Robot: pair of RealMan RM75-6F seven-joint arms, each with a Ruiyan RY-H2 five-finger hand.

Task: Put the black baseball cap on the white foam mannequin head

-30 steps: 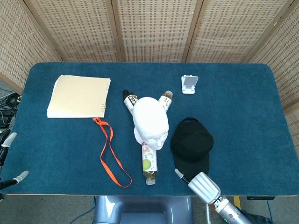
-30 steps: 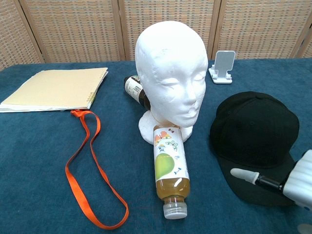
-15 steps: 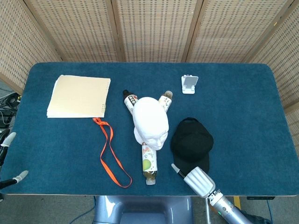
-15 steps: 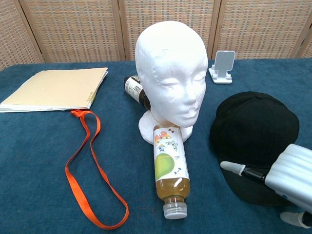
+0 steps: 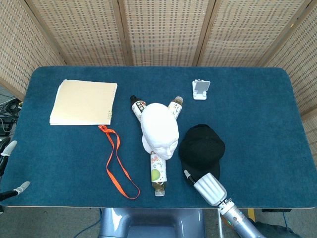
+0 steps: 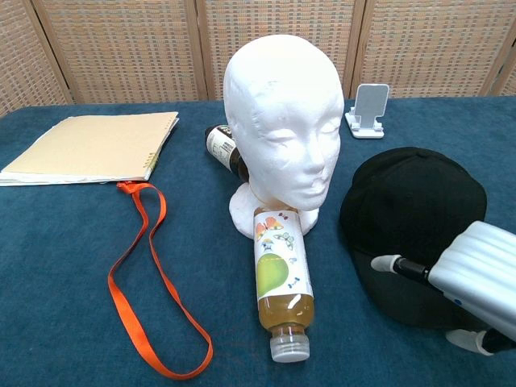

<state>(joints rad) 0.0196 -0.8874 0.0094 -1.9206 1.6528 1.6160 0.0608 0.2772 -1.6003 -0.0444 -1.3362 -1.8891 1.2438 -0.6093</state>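
Black cap (image 6: 413, 211) under right hand (image 6: 476, 282), brim touched.

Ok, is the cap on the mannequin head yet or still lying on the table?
Still on the table. The black baseball cap lies crown-up right of the bare mannequin head, with the right hand over its brim.

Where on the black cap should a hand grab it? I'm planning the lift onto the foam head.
Take the black baseball cap by its brim, coming from the table's near edge. The brim lies flat and points that way, thin enough to pinch, and the right hand is already over it. The rounded crown probably offers less purchase.
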